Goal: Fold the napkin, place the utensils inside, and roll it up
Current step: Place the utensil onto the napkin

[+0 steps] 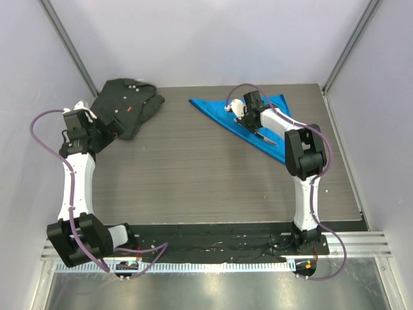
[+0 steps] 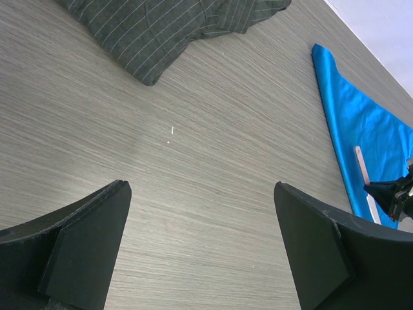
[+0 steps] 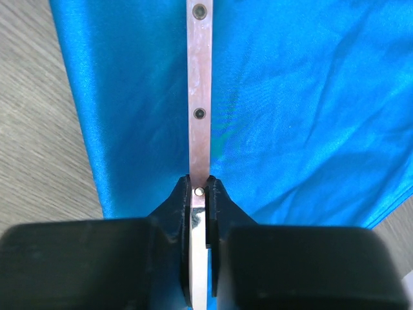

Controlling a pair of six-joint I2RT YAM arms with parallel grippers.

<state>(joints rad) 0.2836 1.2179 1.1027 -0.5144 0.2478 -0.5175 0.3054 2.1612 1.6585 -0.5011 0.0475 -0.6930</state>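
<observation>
The bright blue napkin [image 1: 213, 111] [image 2: 361, 129] [image 3: 310, 97] lies folded into a long triangle at the back right of the table. My right gripper [image 1: 248, 121] [image 3: 200, 187] is shut on the knife [image 3: 199, 97] [image 2: 361, 168] where blade meets handle. The pale pinkish handle points away from the fingers, low over the cloth and along its folded edge. Whether the knife touches the napkin I cannot tell. Far to the left, my left gripper [image 1: 103, 129] [image 2: 201, 194] hangs open over bare table, with nothing between its fingers.
A dark grey striped shirt [image 1: 126, 106] [image 2: 168, 32] lies crumpled at the back left, just beyond the left gripper. The wood-grain table [image 1: 193, 174] is walled on the left, back and right. The arm bases sit on a black strip at the near edge.
</observation>
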